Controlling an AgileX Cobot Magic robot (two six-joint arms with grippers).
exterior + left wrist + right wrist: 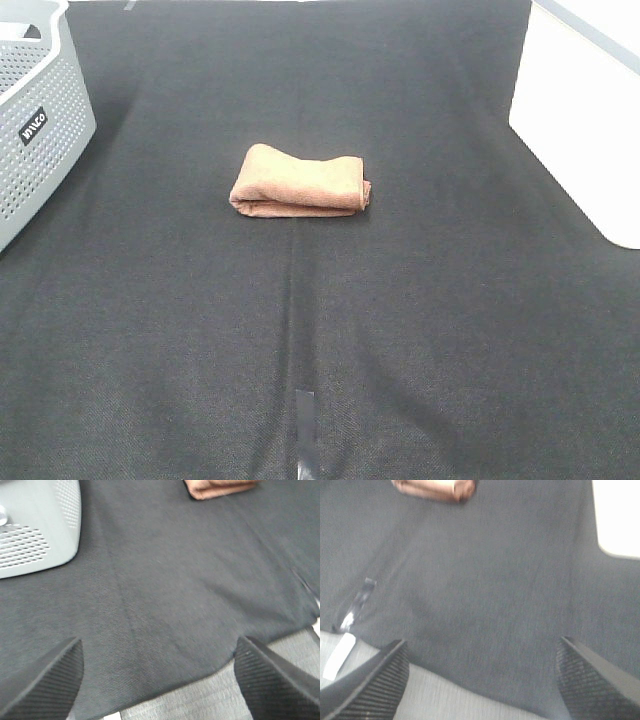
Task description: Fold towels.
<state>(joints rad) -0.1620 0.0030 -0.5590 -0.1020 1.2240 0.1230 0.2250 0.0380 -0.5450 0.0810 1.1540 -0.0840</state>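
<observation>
The reddish-brown towel lies folded into a small thick bundle on the black cloth, a little behind the middle of the table. Its edge shows in the left wrist view and in the right wrist view. No arm or gripper shows in the exterior high view. My left gripper is open and empty, high over the near edge of the black cloth, far from the towel. My right gripper is open and empty too, also back near the front edge.
A grey perforated basket stands at the back left, also in the left wrist view. A white box stands at the right, also in the right wrist view. A strip of tape marks the cloth's front middle.
</observation>
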